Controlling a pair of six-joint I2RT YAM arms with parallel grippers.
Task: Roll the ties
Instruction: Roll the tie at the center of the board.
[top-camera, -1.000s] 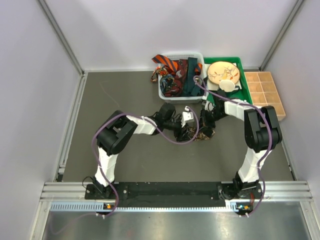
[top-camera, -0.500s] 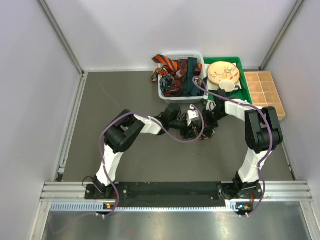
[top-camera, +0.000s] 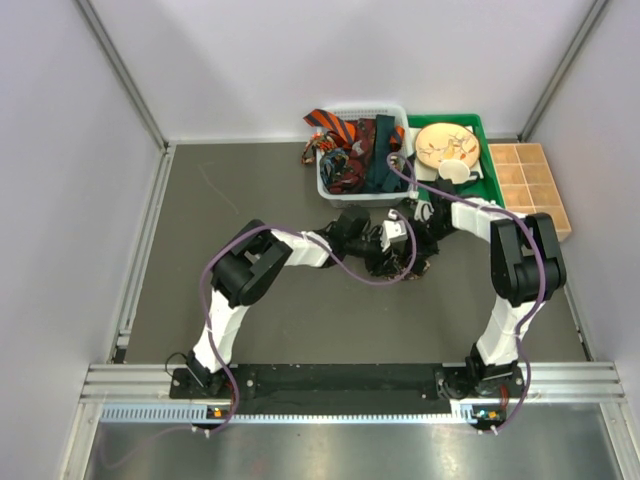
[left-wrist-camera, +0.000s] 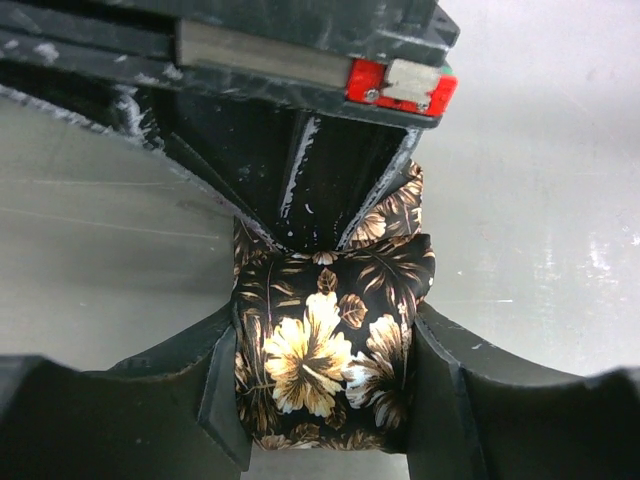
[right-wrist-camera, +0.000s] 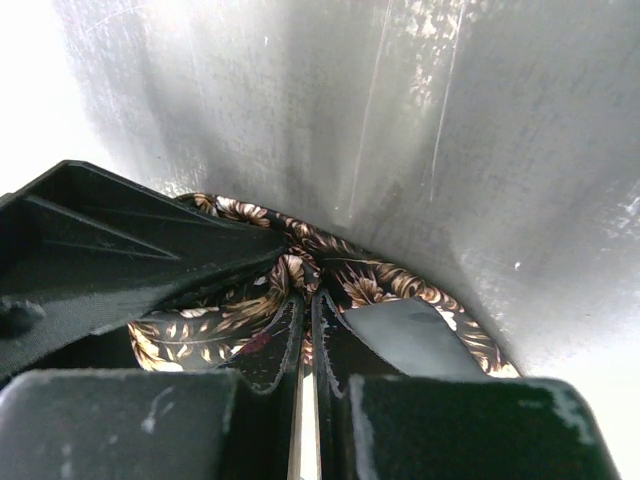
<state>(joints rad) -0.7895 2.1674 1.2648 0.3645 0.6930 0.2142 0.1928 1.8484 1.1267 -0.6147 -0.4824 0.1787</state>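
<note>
Flowery black-and-gold tie (left-wrist-camera: 320, 370) is rolled into a fat little bundle on the tabletop (top-camera: 250, 190), just in front of the basket (top-camera: 362, 107) holding the other ties (top-camera: 340, 130). Left jaws are squeezing the roll from both sides. Right jaws are closed tight, tips buried in its fabric.

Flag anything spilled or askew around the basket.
The orange-black striped tie hangs out over the white basket's back-left corner, and a patterned tie end lies on the table left of it. Floral tie roll in the left tool looks tidy.
</note>
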